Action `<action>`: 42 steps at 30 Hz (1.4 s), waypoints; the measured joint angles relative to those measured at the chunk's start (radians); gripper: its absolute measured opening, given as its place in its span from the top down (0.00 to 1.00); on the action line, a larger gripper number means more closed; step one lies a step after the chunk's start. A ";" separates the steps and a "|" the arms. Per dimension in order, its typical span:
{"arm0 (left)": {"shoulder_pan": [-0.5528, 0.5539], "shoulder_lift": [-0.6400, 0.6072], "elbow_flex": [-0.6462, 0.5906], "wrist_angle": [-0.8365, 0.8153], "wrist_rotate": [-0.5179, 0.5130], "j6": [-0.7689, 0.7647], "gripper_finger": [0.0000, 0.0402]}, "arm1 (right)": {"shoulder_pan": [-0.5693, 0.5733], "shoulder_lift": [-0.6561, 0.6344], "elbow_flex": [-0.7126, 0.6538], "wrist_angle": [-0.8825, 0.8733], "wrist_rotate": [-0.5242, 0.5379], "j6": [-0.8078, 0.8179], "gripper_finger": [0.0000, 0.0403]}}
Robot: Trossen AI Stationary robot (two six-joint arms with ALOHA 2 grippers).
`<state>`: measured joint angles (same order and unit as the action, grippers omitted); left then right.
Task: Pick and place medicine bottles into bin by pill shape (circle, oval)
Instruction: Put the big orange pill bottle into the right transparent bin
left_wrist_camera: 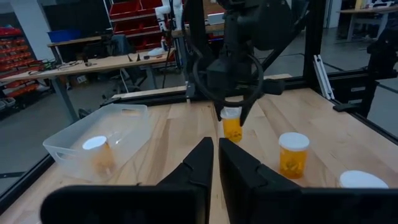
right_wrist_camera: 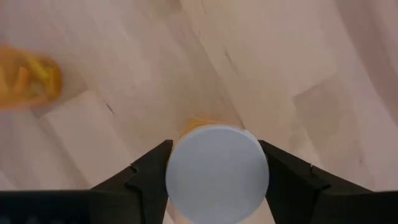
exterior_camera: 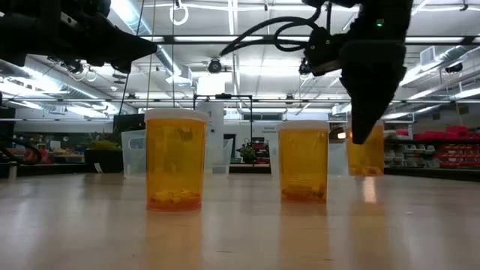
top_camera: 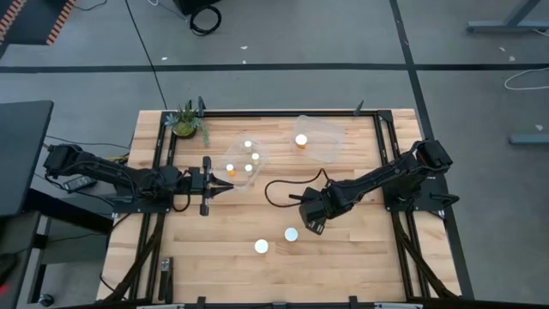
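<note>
Two dark fingers of the right tool [right_wrist_camera: 214, 165] clamp a white-capped medicine bottle [right_wrist_camera: 216, 176]; no label readable

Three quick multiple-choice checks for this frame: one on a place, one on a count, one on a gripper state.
1. The right gripper is
A. beside the potted plant
B. around a capped bottle standing on the table
C. parked off the table

2. Bottles in the right-hand bin:
A. none
B. four
C. one

3. The left gripper has its fingers
A. shut, holding nothing
B. spread wide
C. around a bottle

Answers:
1. B. The right wrist view shows both fingers against the white cap.
2. C. The high view shows a lone bottle inside.
3. A. The left wrist view shows the fingers nearly together, nothing between them.
</note>
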<state>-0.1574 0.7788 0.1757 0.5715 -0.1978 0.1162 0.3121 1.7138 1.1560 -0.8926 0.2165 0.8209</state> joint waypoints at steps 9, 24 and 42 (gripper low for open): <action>0.000 0.000 0.000 0.000 0.000 0.000 0.92 | -0.074 -0.001 0.094 -0.071 0.032 -0.112 0.45; 0.000 0.000 0.000 0.000 0.000 0.000 0.91 | -0.307 -0.001 0.194 -0.112 0.045 -0.348 0.45; 0.000 0.000 0.000 0.000 0.000 0.000 0.94 | -0.552 -0.001 0.292 -0.160 0.036 -0.500 0.45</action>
<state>-0.1573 0.7788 0.1757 0.5716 -0.1978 0.1162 -0.2403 1.7130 1.4479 -1.0524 0.2527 0.3207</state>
